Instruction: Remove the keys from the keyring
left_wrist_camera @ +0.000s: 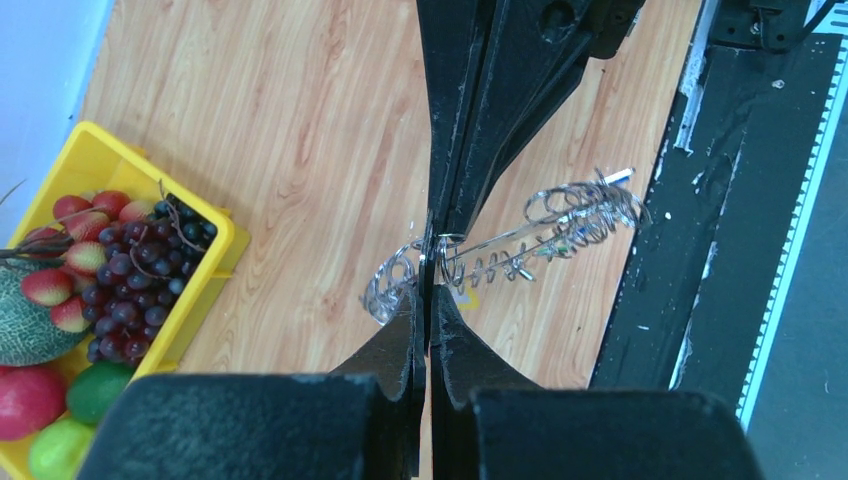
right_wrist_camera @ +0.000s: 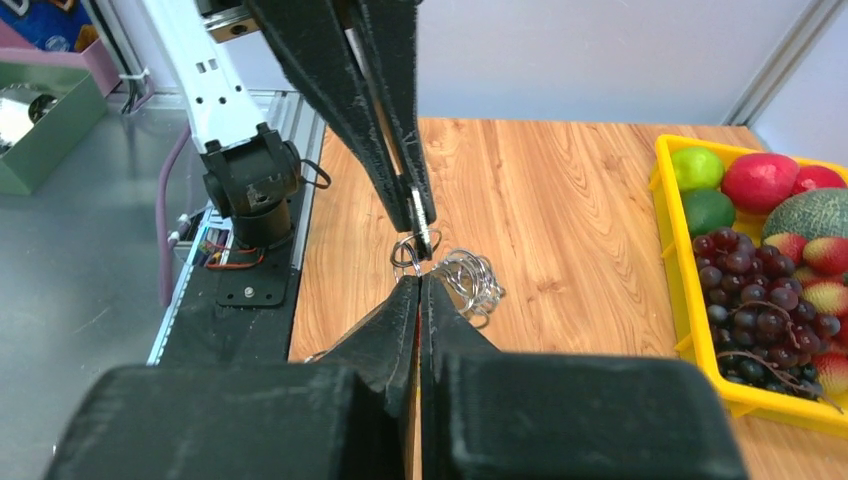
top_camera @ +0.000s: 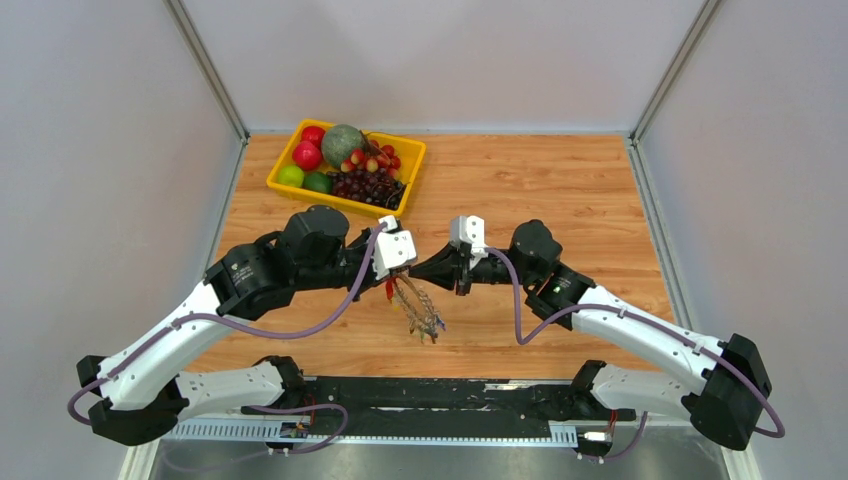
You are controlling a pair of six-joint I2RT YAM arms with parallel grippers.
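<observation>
Well, my left gripper pinches the keyring (keys dangling below it). My right gripper, closed tight, meets it.

The tray sits at the far left of the worktop; nearer than the tray, a little to its right, is the keyring; the left pincer pinches the ring's tray-side end; the right pincer comes in from the tray's right (tip to tip with the left); the keys bunch at the ring's end farthest from the tray.
</observation>
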